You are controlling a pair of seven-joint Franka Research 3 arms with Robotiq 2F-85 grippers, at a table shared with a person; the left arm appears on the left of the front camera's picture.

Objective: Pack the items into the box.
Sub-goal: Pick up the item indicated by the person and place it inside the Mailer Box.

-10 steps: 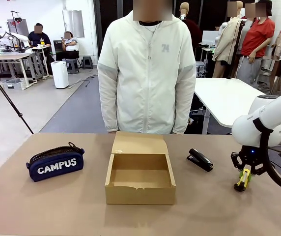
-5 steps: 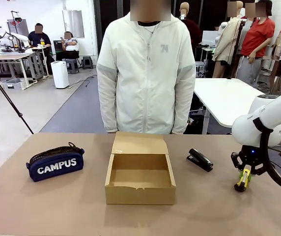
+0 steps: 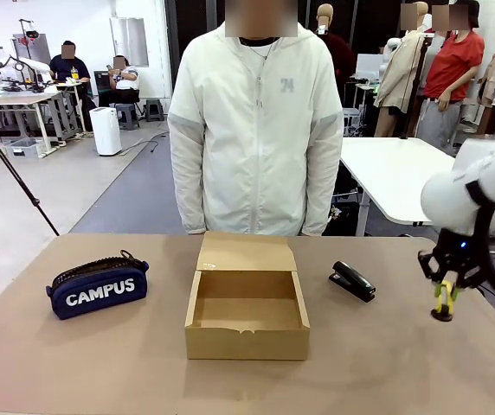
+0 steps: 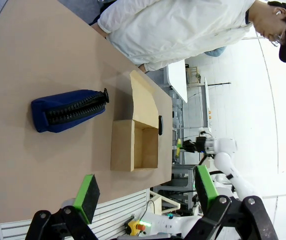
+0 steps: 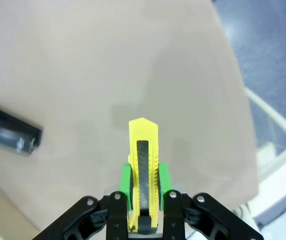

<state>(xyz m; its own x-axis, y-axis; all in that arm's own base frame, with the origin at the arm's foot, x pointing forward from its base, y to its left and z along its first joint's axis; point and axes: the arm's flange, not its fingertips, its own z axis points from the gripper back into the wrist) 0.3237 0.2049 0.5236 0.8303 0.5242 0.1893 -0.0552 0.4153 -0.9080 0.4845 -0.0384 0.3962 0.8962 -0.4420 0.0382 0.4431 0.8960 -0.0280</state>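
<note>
Tan table [image 3: 74, 363], seen from the robot's side. Near the middle, an open cardboard box [image 3: 247, 339], lid flap folded back toward the far edge. Left of the box and well apart, a navy pouch [image 3: 98, 287] marked "CAMPUS", standing upright. Right of the box, near, a small black stapler [image 3: 352, 281], set at a slant.

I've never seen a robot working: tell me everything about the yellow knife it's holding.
The utility knife looks like slim yellow plastic with a black slider strip down its middle. The right gripper is shut on it, green pads pressing both sides, so it points downward above the tan table, right of the black stapler.
</note>
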